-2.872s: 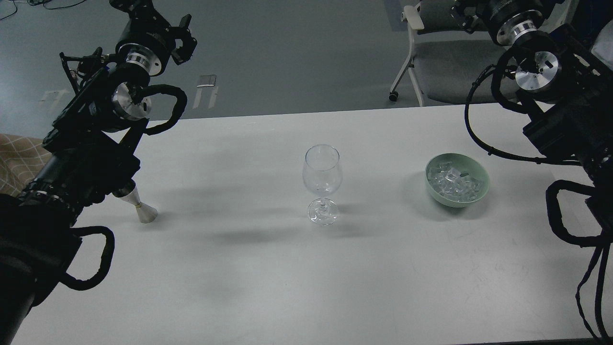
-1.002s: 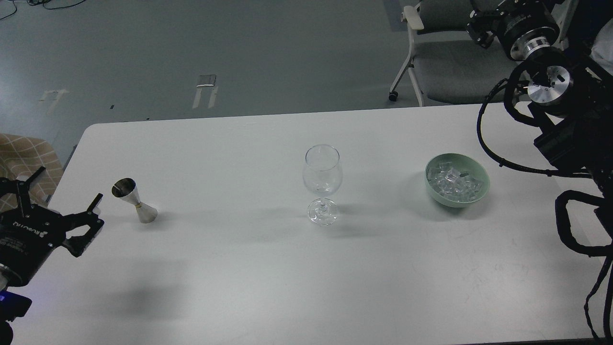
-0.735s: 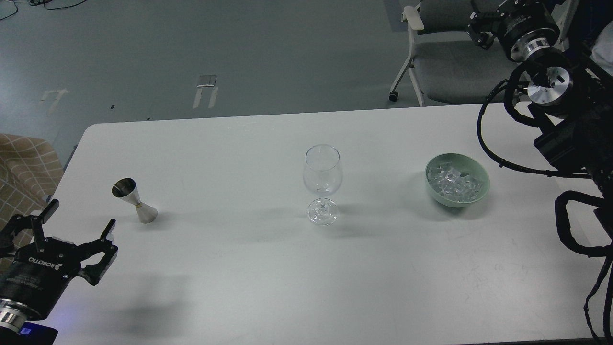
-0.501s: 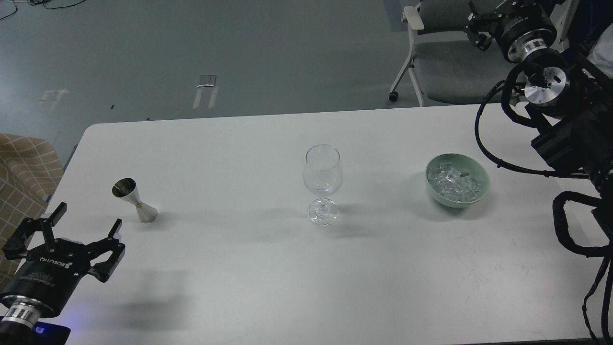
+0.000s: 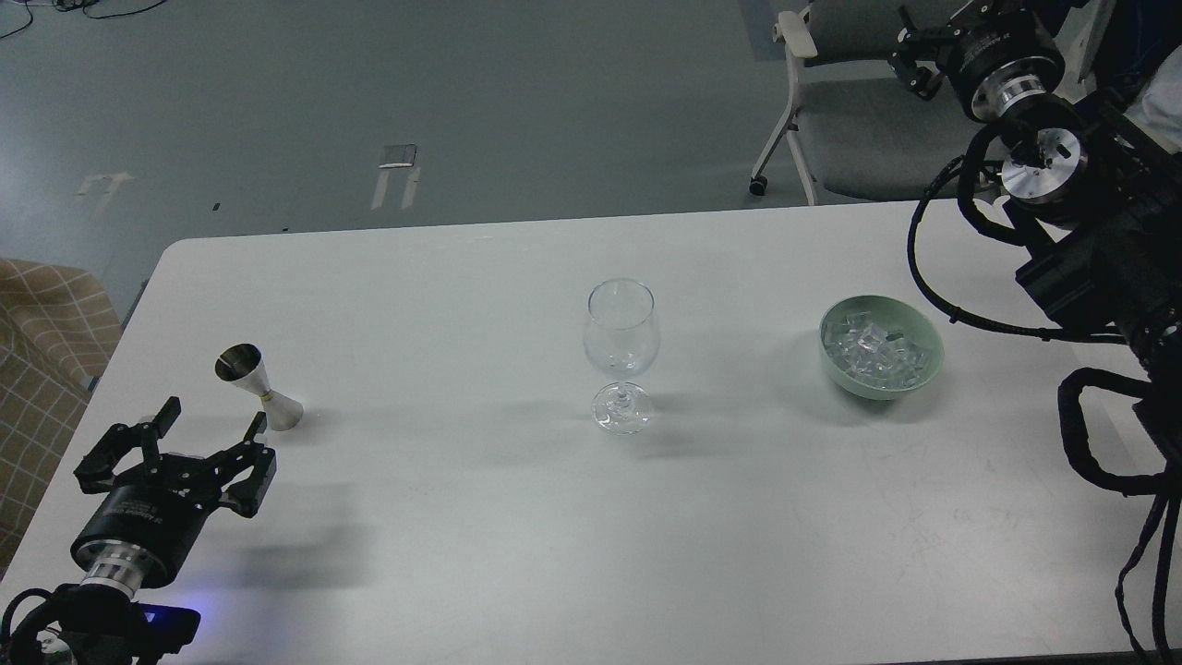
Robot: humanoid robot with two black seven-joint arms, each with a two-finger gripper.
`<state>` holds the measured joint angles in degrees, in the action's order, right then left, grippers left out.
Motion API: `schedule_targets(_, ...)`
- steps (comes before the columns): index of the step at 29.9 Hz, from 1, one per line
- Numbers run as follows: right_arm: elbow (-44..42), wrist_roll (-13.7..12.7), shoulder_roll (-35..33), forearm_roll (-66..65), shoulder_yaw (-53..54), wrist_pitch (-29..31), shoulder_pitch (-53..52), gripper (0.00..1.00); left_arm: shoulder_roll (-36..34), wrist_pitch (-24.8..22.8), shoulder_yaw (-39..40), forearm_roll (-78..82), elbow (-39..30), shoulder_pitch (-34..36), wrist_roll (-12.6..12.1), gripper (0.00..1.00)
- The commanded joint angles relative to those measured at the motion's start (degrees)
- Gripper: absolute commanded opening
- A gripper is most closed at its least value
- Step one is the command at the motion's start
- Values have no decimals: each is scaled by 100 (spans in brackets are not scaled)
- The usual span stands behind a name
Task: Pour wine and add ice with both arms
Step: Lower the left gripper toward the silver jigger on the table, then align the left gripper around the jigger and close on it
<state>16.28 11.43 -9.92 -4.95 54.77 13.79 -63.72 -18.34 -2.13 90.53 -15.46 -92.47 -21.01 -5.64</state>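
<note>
An empty clear wine glass (image 5: 621,356) stands upright mid-table. A small steel jigger (image 5: 257,387) stands at the left; I cannot see any wine in it. A green bowl (image 5: 928,369) at the right holds several clear ice cubes (image 5: 872,350). My left gripper (image 5: 212,417) is open and empty, low over the table's front left, its fingertips just short of the jigger. My right arm (image 5: 1034,166) is raised at the back right, above and behind the bowl; its gripper (image 5: 910,55) is small and dark near the top edge.
The white table (image 5: 517,517) ends close to the left of my left gripper. A grey chair (image 5: 859,120) stands behind the table's far right edge. Black cables (image 5: 1090,434) loop down at the right edge.
My left arm has come down from high at the back left to the front left, and its open gripper has moved close to the jigger. My right arm has shifted slightly left.
</note>
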Motion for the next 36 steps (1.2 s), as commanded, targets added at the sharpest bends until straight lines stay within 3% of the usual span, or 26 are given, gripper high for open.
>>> schedule_targets(1, 7, 0, 16, 3, -2, -43, 0, 100, 181, 2, -26, -1, 167, 62, 28, 78)
schedule_targets(8, 7, 0, 43, 3, -19, -52, 17, 100, 445, 556, 44, 16, 879, 651, -7, 78)
schedule_targets(30, -2, 0, 78, 3, -19, -149, 61, 100, 674, 538, -17, 25, 1346, 1354, -42, 74)
schedule_targets(36, -2, 0, 60, 3, -19, -149, 53, 100, 656, 372, 0, 25, 2013, 1653, -51, 72)
